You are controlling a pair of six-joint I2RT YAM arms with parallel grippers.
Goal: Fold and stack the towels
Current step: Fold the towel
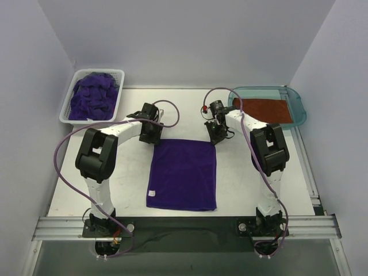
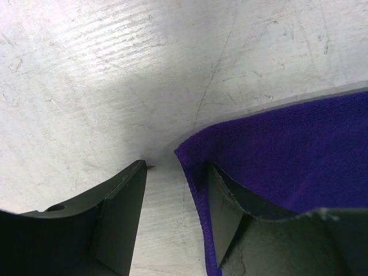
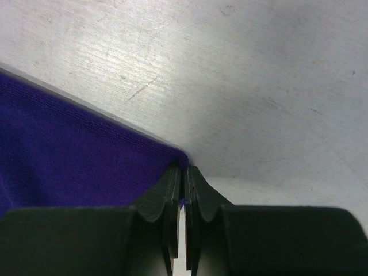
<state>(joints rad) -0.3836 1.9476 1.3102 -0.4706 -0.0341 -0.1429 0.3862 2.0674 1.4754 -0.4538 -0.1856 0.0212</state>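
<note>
A deep purple towel lies flat in the middle of the table. My left gripper is down at its far left corner and open. In the left wrist view the towel's corner lies between the fingers of the left gripper, and one finger rests on the cloth. My right gripper is shut on the far right corner. The right wrist view shows purple cloth pinched at the tips of the right gripper. A rust-orange towel lies folded in the teal tray.
A white slotted basket at the back left holds a heap of purple towels. The translucent teal tray sits at the back right. White walls close in the table on three sides.
</note>
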